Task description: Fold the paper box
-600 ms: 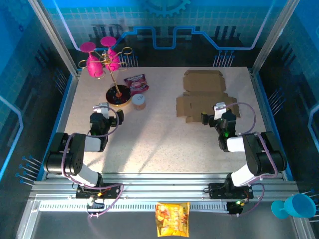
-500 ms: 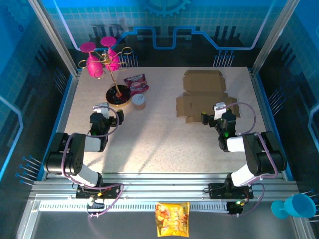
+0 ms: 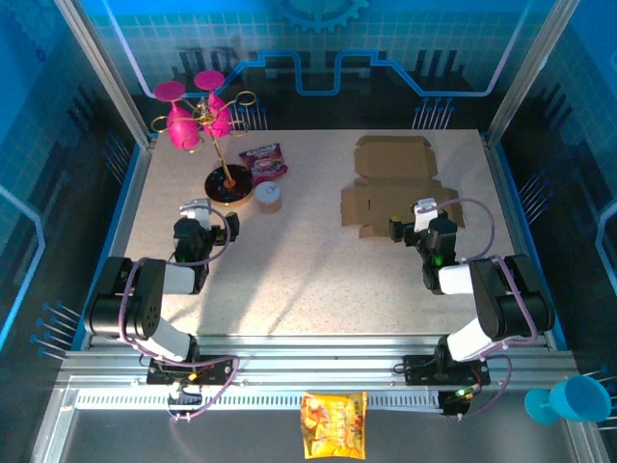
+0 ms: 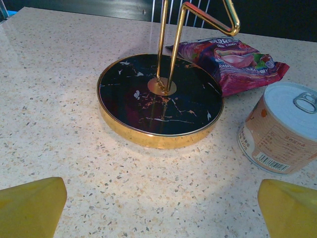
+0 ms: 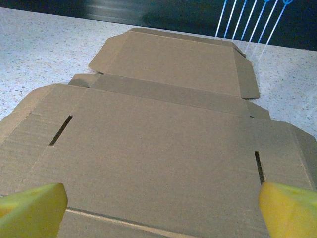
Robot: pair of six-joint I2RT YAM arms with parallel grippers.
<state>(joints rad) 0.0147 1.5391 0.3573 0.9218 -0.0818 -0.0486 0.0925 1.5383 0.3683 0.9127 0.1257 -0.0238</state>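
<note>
While it lies flat in the upper right of the top view, the paper box (image 3: 390, 164) is seen with its smaller panel pointed at the frame's top and its wider part stretched left to right. The left gripper (image 4: 161, 210) and right gripper (image 5: 161, 213) are spread wide apart, with nothing gripped.

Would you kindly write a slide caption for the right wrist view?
Open right gripper facing the flat, unfolded paper box on the speckled table.
</note>
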